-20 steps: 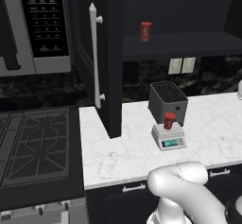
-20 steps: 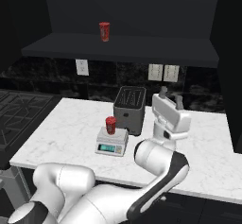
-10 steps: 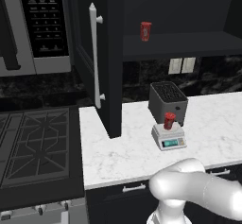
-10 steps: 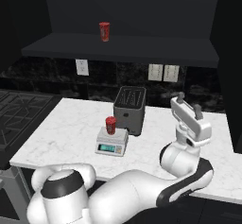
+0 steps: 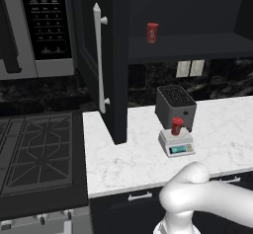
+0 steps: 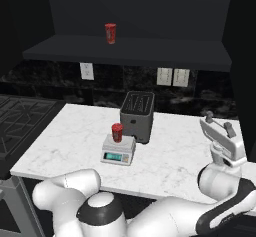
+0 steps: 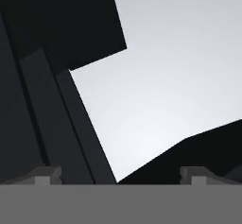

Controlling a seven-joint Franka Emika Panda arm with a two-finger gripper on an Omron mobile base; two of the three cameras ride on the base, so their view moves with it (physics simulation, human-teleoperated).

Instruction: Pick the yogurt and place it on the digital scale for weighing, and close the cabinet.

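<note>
Simulated kitchen, white marble counter (image 5: 123, 164) between a black stove (image 5: 34, 154) on the left and dark cabinetry beyond. Near the middle of the counter, the digital scale (image 5: 176, 142), pale grey with a teal-lit display facing the near edge, and standing upright on its platform, the yogurt (image 5: 176, 126), a small red tapered cup, so the weighing half of the job looks done. Directly behind the scale, a black boxy toaster (image 5: 174, 105), just beside it but not visibly touching. Above, the cabinet (image 5: 118, 55) open, its left door swung out toward the near side with a long silver bar handle (image 5: 98, 58) on its outer face; on the shelf inside, a slimmer red container (image 5: 152, 32) (not the cup being weighed). Microwave (image 5: 44, 25) mounted to the left of the open door. Gripper (image 6: 219, 125) raised at the right end of the counter, well apart from the scale, jaws spread wide and holding nothing; hand view pointed up at dark cabinet edges against a pale background. Likely placed there to reach a door on the right side, though that door cannot be made out clearly. Closing the cabinet not yet done.
</note>
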